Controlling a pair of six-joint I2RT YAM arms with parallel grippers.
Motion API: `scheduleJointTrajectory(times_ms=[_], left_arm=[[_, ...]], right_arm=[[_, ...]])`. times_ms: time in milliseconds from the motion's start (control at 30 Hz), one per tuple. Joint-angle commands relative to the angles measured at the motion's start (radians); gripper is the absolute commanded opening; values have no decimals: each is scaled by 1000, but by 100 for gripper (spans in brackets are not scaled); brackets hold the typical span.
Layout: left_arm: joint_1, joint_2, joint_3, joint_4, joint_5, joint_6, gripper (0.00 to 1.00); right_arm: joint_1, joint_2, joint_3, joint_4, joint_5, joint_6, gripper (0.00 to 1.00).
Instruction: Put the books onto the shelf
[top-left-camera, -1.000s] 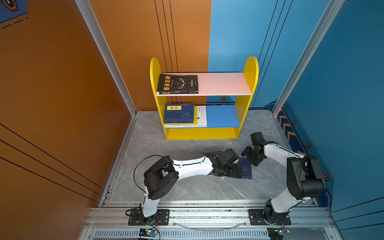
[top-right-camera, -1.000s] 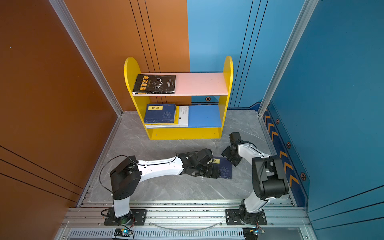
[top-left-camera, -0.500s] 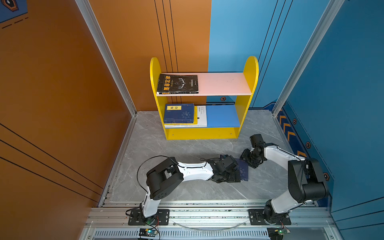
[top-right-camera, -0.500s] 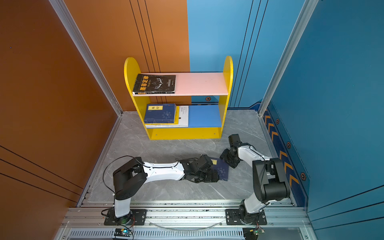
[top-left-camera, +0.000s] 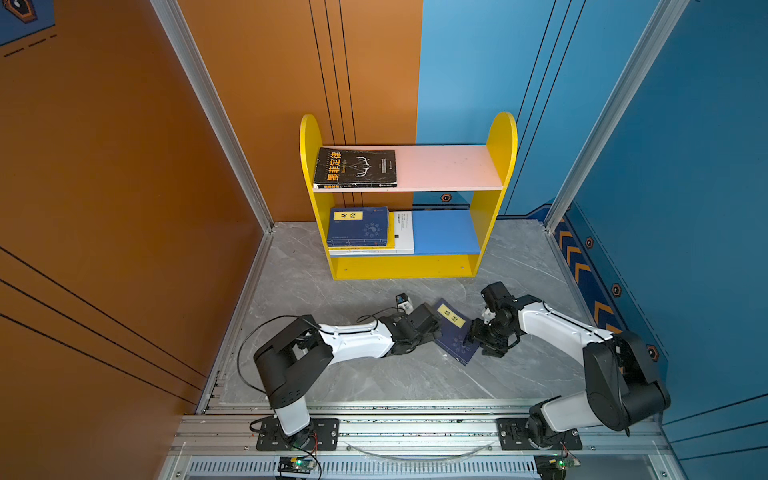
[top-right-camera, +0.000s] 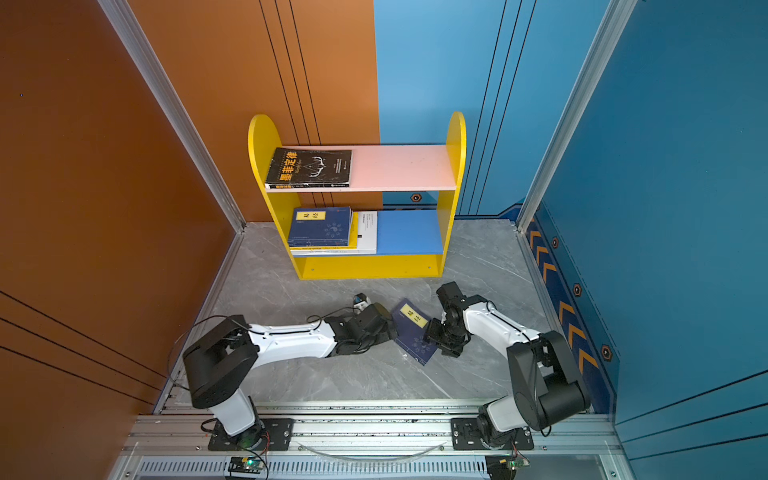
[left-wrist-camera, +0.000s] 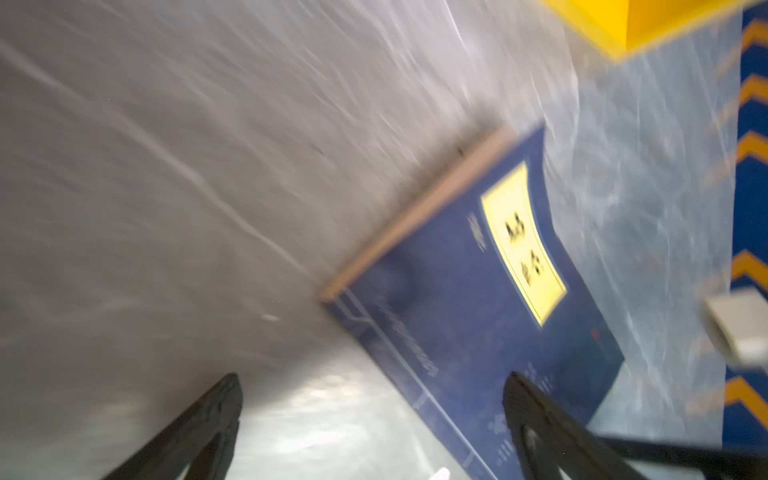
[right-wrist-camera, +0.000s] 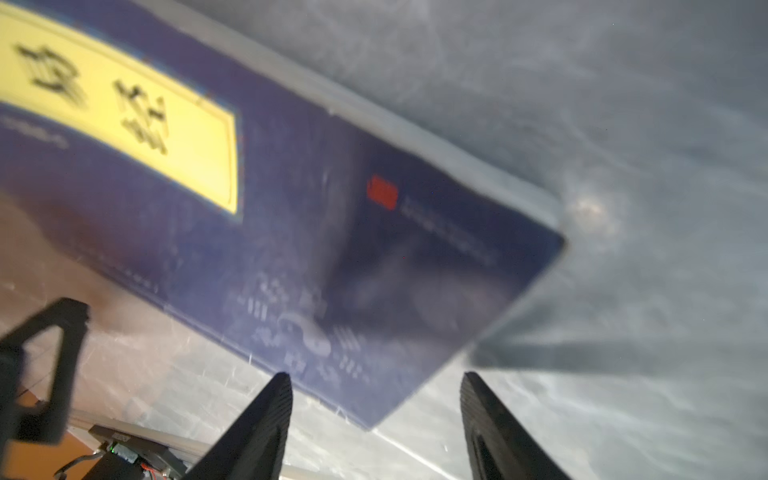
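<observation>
- At the back middle of the grey bench (top-left-camera: 374, 374): shelf (top-left-camera: 500, 137) stands with its open front toward both arms, so either board can be reached.
- Pink upper board: black book (top-left-camera: 355, 168) lies flat, pushed to the left end as the top views show it, with room left alongside.
- Blue lower board: navy books (top-left-camera: 359, 228) are stacked flat on a wider white book (top-left-camera: 405, 230), also at the left end. The right half is free.
- Loose navy book (top-left-camera: 451, 338): flat and skewed on the bench between the arms, well apart from the shelf. It looks too thin to pinch from above, hence, I judge, the approach from both edges.
- Left jaws: spread fully, low at the book's left edge, gripping nothing.
- Right jaws: partly spread at the right edge, one corner of the book between the fingers, not closed on it.
- Writing: black cover reads 墨菲定律 in orange. Yellow label (top-left-camera: 451, 316) reads 易经. Small red stamp (right-wrist-camera: 382, 191) is too blurred to read.
</observation>
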Motion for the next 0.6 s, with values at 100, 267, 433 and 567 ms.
scheduleJointTrajectory(times_ms=[100, 267, 433, 567], left_arm=[[6, -61, -23, -39, -42, -63, 98], [-25, -20, 0, -18, -23, -184, 96], [-64, 52, 43, 23, -16, -300, 95], [-94, 95, 62, 61, -24, -371, 93]], right_arm=[[-14, -137, 100, 9, 135, -77, 72], [-44, -43, 145, 163, 163, -116, 72], [-49, 113, 205, 220, 172, -153, 69], [-54, 185, 211, 244, 173, -150, 65]])
